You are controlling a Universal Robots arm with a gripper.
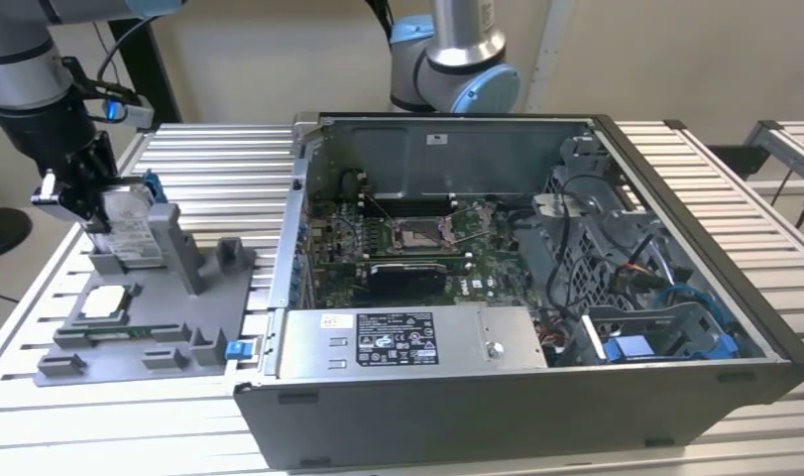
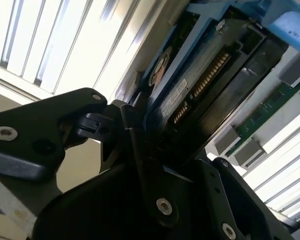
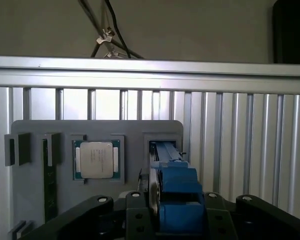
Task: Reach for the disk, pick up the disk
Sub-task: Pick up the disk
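The disk [image 1: 135, 230] stands on edge in a slot of the grey fixture [image 1: 176, 332] at the exterior view's left, its white label facing the camera and blue rails on its edges. My gripper [image 1: 108, 210] reaches down over its top, one finger on each side. In the first wrist view the disk's blue rail [image 3: 174, 187] sits between the two black fingers [image 3: 135, 207], with the gripper [image 3: 172, 202] closed against it. The second wrist view shows the disk's underside [image 2: 200, 85] with its gold connector contacts, pressed between the fingers of the gripper [image 2: 175, 150].
A small square silver chip [image 1: 104, 300] [image 3: 96, 159] lies in a fixture pocket beside the disk's slot. A green memory stick [image 3: 49, 180] lies in another slot. An open computer case [image 1: 508, 397] sits right of the fixture, and a second arm [image 1: 455, 59] stands behind it.
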